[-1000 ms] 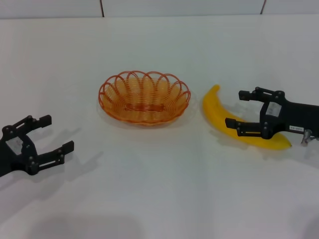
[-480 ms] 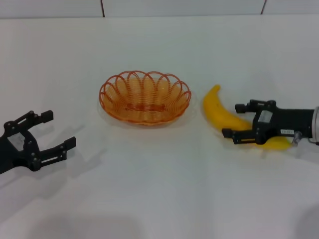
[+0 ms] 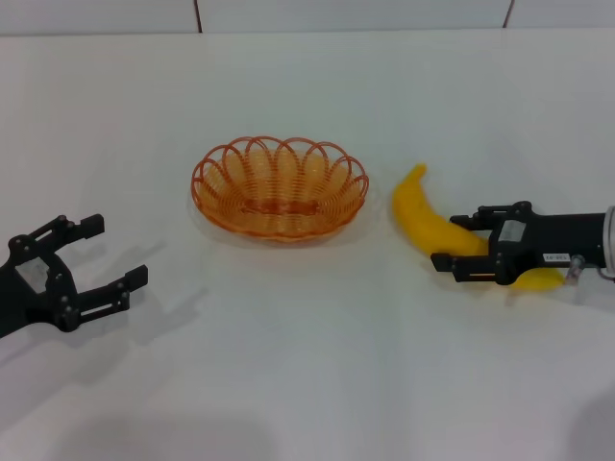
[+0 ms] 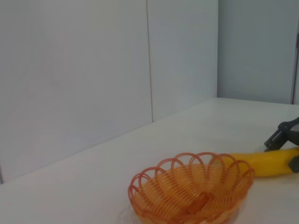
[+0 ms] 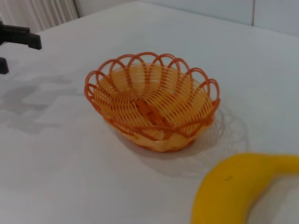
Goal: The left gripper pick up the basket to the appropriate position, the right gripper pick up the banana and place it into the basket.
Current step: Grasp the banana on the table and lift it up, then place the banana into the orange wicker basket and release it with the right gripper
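The orange wire basket [image 3: 279, 187] stands empty on the white table, mid-view. The yellow banana [image 3: 418, 206] lies on the table just right of it. My right gripper [image 3: 452, 241] comes in from the right, with its fingers on both sides of the banana's middle. My left gripper [image 3: 113, 252] is open and empty at the front left, well apart from the basket. The left wrist view shows the basket [image 4: 191, 196], the banana [image 4: 266, 161] and the right gripper's fingers [image 4: 282, 135]. The right wrist view shows the basket [image 5: 149, 107] and the banana [image 5: 238, 191] close by.
The white table [image 3: 307, 384] spreads wide around the objects. A pale wall with panel seams [image 3: 198, 14] runs along its far edge. The left gripper's fingertips [image 5: 18, 39] show far off in the right wrist view.
My right gripper has dropped lower onto the banana and its fingers have begun to close around it. The left gripper has barely shifted. Basket and banana lie where they were.
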You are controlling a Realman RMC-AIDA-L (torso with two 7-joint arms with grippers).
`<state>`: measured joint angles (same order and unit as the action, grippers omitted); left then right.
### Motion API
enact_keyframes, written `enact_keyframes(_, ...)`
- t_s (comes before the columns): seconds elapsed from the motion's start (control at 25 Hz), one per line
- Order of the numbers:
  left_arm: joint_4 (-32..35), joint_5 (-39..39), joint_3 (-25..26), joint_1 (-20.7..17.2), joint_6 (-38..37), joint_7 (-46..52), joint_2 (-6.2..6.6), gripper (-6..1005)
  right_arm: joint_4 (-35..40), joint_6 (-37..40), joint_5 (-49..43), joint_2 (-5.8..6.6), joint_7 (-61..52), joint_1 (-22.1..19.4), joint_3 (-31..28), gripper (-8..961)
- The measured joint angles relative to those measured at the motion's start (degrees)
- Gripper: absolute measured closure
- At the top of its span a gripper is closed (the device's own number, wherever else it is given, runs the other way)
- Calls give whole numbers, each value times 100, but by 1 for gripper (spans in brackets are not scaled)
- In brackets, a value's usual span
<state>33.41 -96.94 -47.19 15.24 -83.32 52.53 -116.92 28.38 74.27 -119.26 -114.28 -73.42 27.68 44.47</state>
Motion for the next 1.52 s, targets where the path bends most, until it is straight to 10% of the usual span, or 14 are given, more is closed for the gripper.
enact_keyframes(0.56, -1, 0, 0, -13, -68, -6, 3, 106, 209, 277, -27, -24, -52, -44, 15, 494)
enact_keyframes(1.16, -6, 4, 0, -29, -91, -67, 2, 105, 877, 855, 1313, -78, 358, -246, 3, 493)
enact_keyframes(1.52, -221, -52, -44, 280, -87, 377, 16, 106, 1239, 618, 1520, -230, 709, 547, 1661, 493)
